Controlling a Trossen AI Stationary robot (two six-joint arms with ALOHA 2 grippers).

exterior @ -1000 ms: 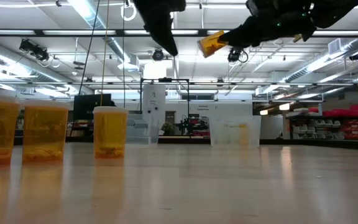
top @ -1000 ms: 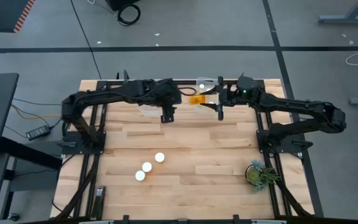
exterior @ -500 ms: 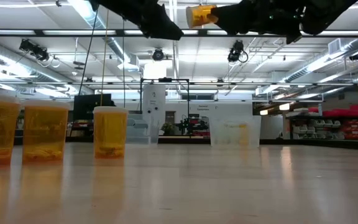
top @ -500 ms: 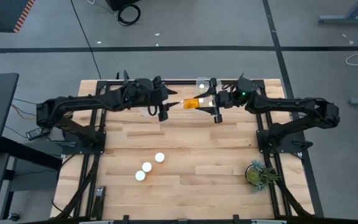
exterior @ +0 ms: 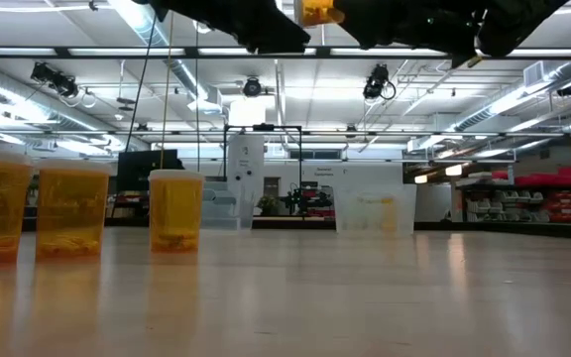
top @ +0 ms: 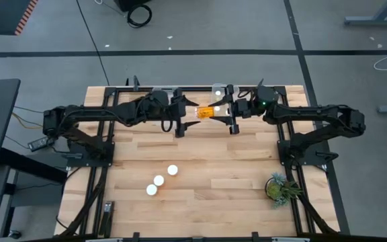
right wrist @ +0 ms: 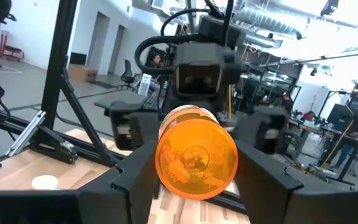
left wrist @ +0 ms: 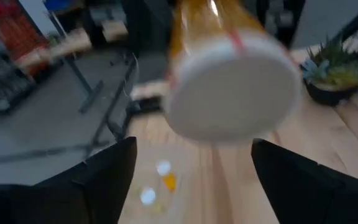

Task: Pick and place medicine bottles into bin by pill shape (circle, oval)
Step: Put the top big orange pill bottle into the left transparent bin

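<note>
Handover step: my right gripper (top: 215,111) pinches the amber plastic bottle with round white cap (top: 207,111) at upper centre. My left gripper (top: 184,118) stands spread around the cap end. Next I judge the left must close before the right lets go.

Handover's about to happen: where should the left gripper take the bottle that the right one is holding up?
Probably by the white cap end. The bottle lies level in the air, its amber base in the right gripper, cap facing the left gripper. Come straight along its axis, open fingers either side of the cap.

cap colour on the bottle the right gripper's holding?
White, on the amber bottle; shows best in the left wrist view.
</note>
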